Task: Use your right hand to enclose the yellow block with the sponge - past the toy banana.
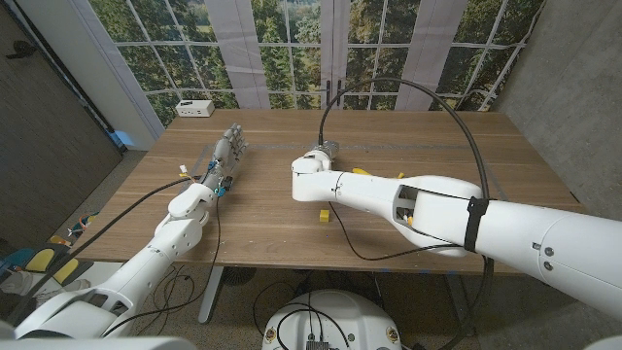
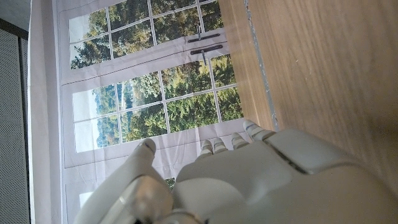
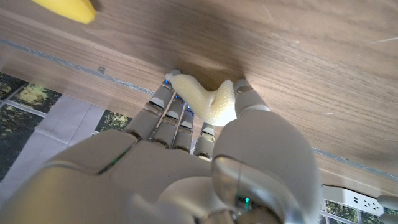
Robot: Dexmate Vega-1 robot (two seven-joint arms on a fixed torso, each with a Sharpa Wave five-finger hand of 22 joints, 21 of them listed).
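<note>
Sponge (image 3: 208, 102) first: we see it in the right wrist view as a pale yellow, bent piece pinched between the thumb and the other fingers (image 3: 168, 115) of the right hand (image 3: 186, 162), held close over the wooden table (image 1: 408, 136). In the head view, that hand (image 1: 319, 156) sits at the middle of the table, its white forearm crossing in from the right. Just beside it, toward the far right, a sliver of the toy banana (image 1: 361, 171) peeks out from behind the arm (the same yellow shows blurred at the edge of the right wrist view (image 3: 65, 9)). The yellow block (image 1: 324, 216) lies on the near side of the arm, apart from the hand and uncovered. Our left hand (image 1: 229, 148) reaches out over the left part of the table, holding nothing; its fingers extend forward, though we cannot tell how far they are spread. A white power strip (image 1: 195, 108) rests at the far left corner.
</note>
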